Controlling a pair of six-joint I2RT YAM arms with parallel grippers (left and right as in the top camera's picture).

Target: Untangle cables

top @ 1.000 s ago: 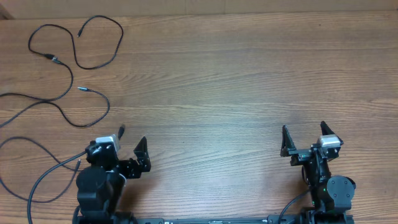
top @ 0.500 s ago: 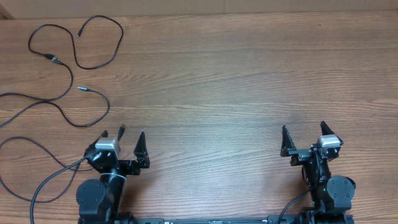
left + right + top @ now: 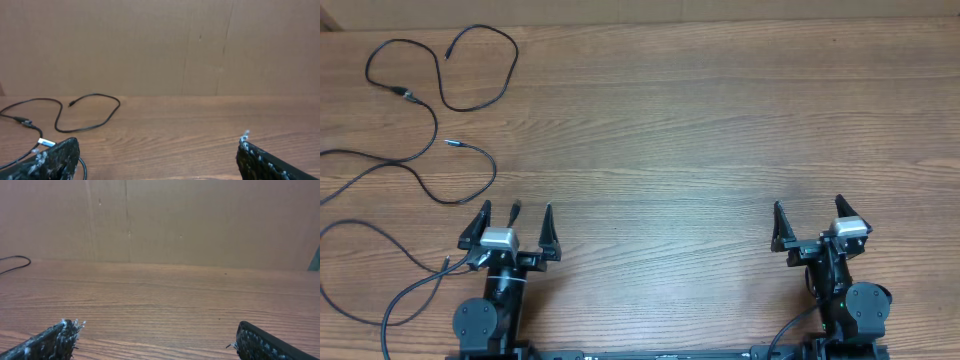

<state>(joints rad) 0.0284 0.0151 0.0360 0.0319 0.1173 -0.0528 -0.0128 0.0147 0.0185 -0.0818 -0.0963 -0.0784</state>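
While cables [image 3: 407, 95] lie loose, left gripper [image 3: 516, 208], right gripper [image 3: 808, 203] — agape.

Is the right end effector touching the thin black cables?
Apart. The overhead view shows the right end effector open at the near right, the cables far left, bare table between.

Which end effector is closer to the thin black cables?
The left end effector. The cables lie on its side, just ahead and to its left, while the right end effector sits far across from them.
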